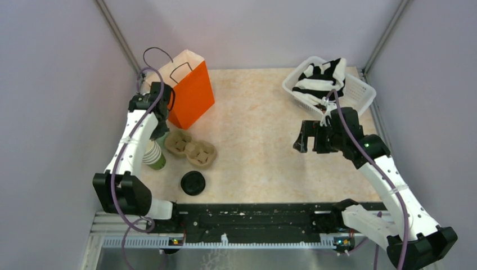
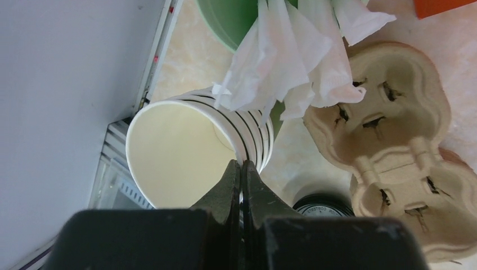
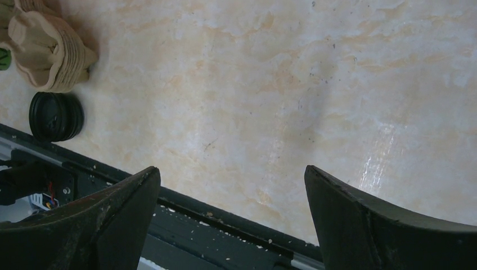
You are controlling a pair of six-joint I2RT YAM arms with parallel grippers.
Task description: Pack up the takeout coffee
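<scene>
Black plastic, left gripper [image 2: 242, 165]: jaws pressed together on the rim of the stack of paper cups [image 2: 185, 152], one finger over the cream inside, the other over the nested rims.

Open green container: we see only a green wall at the top edge of the left wrist view, just beyond the stack and partly behind white paper napkins [image 2: 298, 56]. It has no lid.

Pulp cup carrier [image 2: 388, 140]: beside the stack.

Loose black lid [image 2: 323, 207]: half hidden by a finger, its raised lettering too small for us to read.

Right gripper [image 3: 230, 174]: jaws wide apart, holding nothing, over bare table [image 3: 281, 84].

Farther off: orange paper bag [image 1: 188, 95]; white basket [image 1: 363, 93] holding a striped cloth [image 1: 323, 76].
</scene>
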